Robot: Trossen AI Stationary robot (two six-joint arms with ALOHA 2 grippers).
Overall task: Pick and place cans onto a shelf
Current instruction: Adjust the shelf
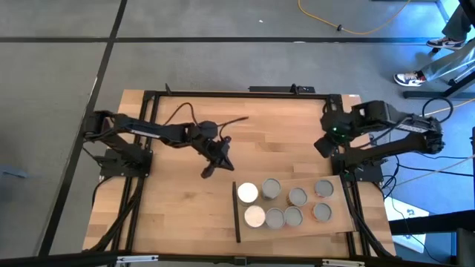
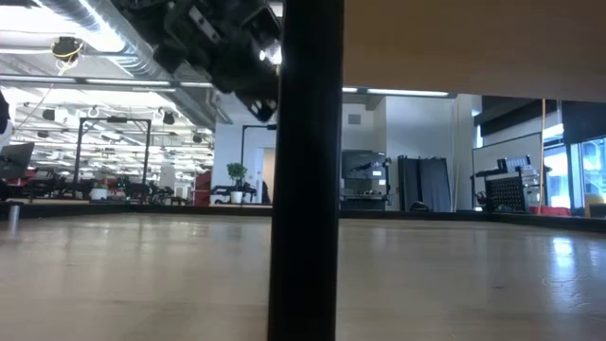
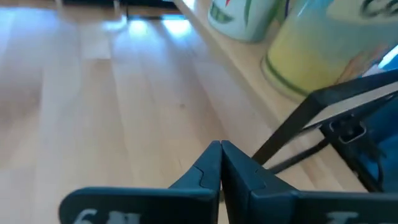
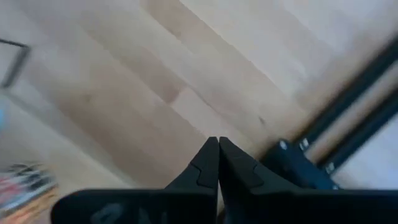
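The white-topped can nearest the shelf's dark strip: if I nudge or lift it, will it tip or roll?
The white-topped can stands upright and looks short and wide, so probably stable; it would likely roll only if knocked over. Its round metal side may slip in a light grip. A neighbouring can sits close, so a push would likely bump it.

A dark upright post (image 2: pixel 305 170) stands close across the wooden tabletop (image 2: pixel 142 275), a dark arm (image 2: pixel 222 43) hanging above.

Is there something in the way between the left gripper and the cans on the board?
Nothing visible blocks it. The left gripper hangs over bare tabletop, fingers together, beside the shelf's dark-strip end. The nearest can, white-topped, stands just past that strip. The right gripper is moving near the table's right edge.
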